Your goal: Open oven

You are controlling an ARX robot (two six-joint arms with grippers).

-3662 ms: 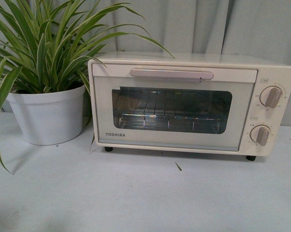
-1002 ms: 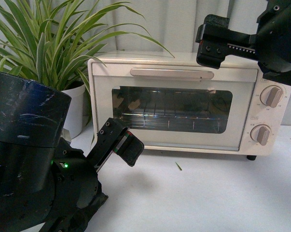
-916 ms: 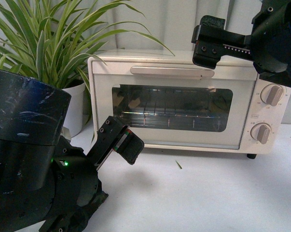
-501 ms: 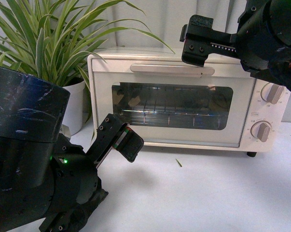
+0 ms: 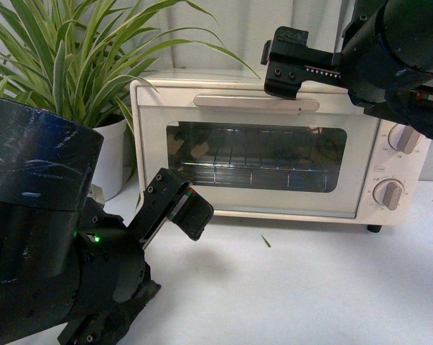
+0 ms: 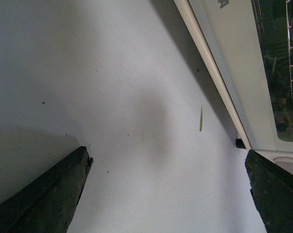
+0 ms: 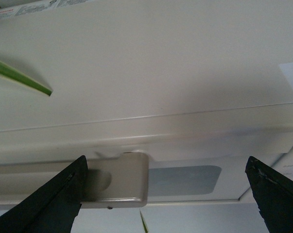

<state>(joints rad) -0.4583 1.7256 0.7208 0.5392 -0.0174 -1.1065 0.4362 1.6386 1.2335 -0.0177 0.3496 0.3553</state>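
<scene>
Oven handle (image 5: 255, 103) just under R tool (image 5: 276, 66)

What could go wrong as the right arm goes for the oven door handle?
1. The right gripper hangs open over the very end of the handle, so it may catch only the tip and slip off.
2. The left gripper sits low in front of the oven, near the door's left corner; a door swinging down could strike it.
</scene>
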